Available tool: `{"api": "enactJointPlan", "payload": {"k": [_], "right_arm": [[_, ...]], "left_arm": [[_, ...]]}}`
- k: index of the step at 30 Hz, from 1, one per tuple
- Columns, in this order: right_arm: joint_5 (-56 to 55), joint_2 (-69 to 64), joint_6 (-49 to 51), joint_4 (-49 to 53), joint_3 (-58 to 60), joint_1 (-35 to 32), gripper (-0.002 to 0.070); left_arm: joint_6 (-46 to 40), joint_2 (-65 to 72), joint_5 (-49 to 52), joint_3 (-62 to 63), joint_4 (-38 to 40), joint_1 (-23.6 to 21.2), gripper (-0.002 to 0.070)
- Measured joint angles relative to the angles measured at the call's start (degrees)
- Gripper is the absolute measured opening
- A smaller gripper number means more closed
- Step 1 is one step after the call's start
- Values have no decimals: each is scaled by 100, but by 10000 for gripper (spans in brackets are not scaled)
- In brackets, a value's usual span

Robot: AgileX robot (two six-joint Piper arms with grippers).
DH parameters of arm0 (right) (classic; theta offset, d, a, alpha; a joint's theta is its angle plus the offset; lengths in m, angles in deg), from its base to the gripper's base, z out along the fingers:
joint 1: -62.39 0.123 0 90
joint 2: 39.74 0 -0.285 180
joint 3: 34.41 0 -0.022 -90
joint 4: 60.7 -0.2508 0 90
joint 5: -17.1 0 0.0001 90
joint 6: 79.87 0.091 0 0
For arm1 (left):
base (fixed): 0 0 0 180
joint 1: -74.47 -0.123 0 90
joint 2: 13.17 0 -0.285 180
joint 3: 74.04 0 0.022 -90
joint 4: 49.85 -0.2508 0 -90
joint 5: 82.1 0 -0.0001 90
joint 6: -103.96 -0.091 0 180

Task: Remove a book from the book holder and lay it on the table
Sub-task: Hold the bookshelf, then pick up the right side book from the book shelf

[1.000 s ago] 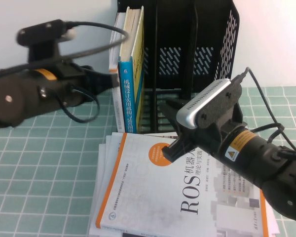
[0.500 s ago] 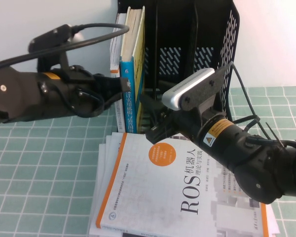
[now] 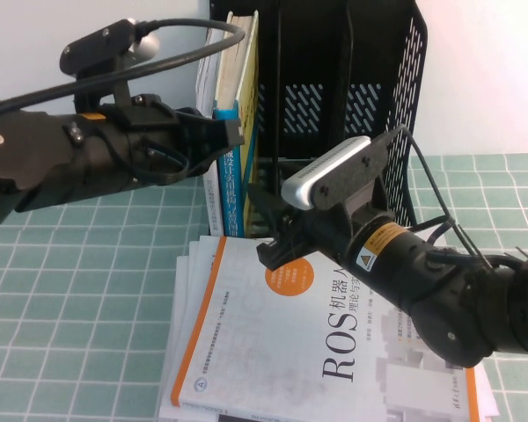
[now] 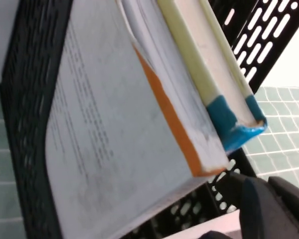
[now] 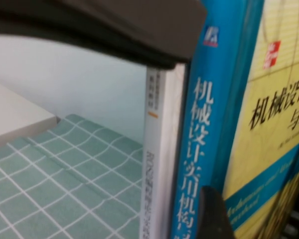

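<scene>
Surface: pale green gridded table (image 3: 79,290) against a white back wall.
Book holder: black book holder (image 3: 352,97) upright at the far edge of the table, near the middle; its two right-hand compartments show only slotted back and base.
Book: the book (image 3: 235,167), yellow-covered with a blue spine, stands upright in the holder's leftmost compartment, spine facing the near edge.
Neighbour: a thinner white book (image 4: 114,129) with a white spine stands pressed against it on the side toward the left edge.
Left gripper: left gripper (image 3: 229,134) is raised at the blue spine, reaching in from the left edge; whether its fingers are apart or clenched I cannot tell.
Right gripper: right gripper (image 3: 268,230) sits low in front of the holder, right at the bottom of the book's spine; its finger state I cannot tell either.
Lying flat: a white ROS book (image 3: 273,360) with an orange circle tops a stack toward the near edge, under the right arm.
</scene>
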Motion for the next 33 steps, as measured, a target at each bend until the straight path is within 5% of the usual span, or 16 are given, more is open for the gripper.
{"api": "enactJointPlan", "payload": {"k": [33], "right_arm": [[-576,-842,575,128,-1019,32,396]], "left_arm": [[-74,105,-276,0,-569,0,-3]]}}
